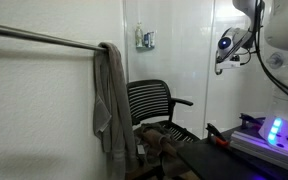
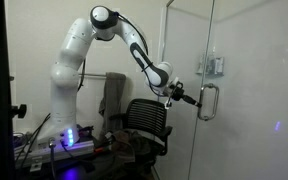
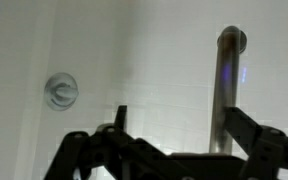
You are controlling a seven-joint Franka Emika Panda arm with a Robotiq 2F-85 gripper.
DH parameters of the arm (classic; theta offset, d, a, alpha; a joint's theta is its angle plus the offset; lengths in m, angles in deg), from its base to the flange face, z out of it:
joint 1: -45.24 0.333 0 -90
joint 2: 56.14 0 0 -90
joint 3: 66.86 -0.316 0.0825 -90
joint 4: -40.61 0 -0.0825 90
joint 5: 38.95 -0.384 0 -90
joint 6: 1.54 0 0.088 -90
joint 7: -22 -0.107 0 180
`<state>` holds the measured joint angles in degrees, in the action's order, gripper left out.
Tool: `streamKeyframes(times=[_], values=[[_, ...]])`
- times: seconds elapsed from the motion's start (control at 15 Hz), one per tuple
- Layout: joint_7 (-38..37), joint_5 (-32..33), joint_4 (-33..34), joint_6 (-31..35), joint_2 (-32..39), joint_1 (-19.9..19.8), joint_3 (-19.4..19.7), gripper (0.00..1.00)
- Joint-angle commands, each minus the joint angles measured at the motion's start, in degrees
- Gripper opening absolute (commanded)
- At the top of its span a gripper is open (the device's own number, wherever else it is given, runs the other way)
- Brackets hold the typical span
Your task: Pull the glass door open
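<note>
A plain white-walled room is being looked into, with tall pale glass panels closing off one side. Nearest the wrist camera, the gripper is being held with its fingers spread wide apart, and nothing is being gripped between them. Just beyond the tips, the dark bar handle is being framed upright, lying closer to the finger on the picture's right than to the middle of the gap. Whether it is already being straddled cannot be told from this view. Behind it the glass door is being seen as a clear pane, with a round fitting set in the whitish wall beyond it, well apart from the handle. In an exterior view the gripper is being pointed roughly level at the handle, just beside it, near one edge of the glass door, which is judged to be not yet opened. Farther back, an office chair is being left standing near the arm, and a grey cloth is being hung over a rail.

The step in hand is judged to be the approach to the handle. To be done well, the gripper is best shifted sideways until the bar is being centred in the gap. It is then best advanced until the bar is sitting deep between the pads, and only then closed firmly. The pull is best made slowly and along the door's own swing, so that the bar is not being twisted out of the grasp, the glass is not being strained, and the chair is not being struck by the arm.
</note>
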<state>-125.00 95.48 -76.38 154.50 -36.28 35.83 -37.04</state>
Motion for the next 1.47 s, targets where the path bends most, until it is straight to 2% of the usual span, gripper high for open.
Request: streamKeyframes(times=[0.0,0.2,0.33,0.4,0.47,0.53,0.6,0.93,1.27,1.33,1.4], values=[[-1.1,-0.3,3.8,1.0,3.1,-0.8,-0.8,1.00],[-1.0,-0.7,6.0,0.0,4.3,-0.7,-0.9,1.00],[0.3,-3.3,7.9,-0.5,5.6,-0.5,-0.3,1.00],[5.3,-5.9,8.0,-2.4,4.5,-7.6,-7.9,1.00],[6.9,-8.1,8.4,-2.2,5.1,-8.3,-8.5,1.00],[9.2,-10.1,8.5,-2.6,5.3,-9.6,-9.9,0.75],[11.5,-12.0,8.2,-3.1,5.5,-10.7,-11.0,0.74],[18.5,-17.3,8.1,-2.1,5.7,-13.9,-14.7,0.41],[27.3,-23.6,8.2,-1.5,4.2,-14.2,-15.5,0.04],[29.6,-26.3,8.1,-0.3,3.7,-14.4,-15.4,0.01],[33.9,-30.3,7.5,1.7,3.3,-14.5,-14.8,0.06]])
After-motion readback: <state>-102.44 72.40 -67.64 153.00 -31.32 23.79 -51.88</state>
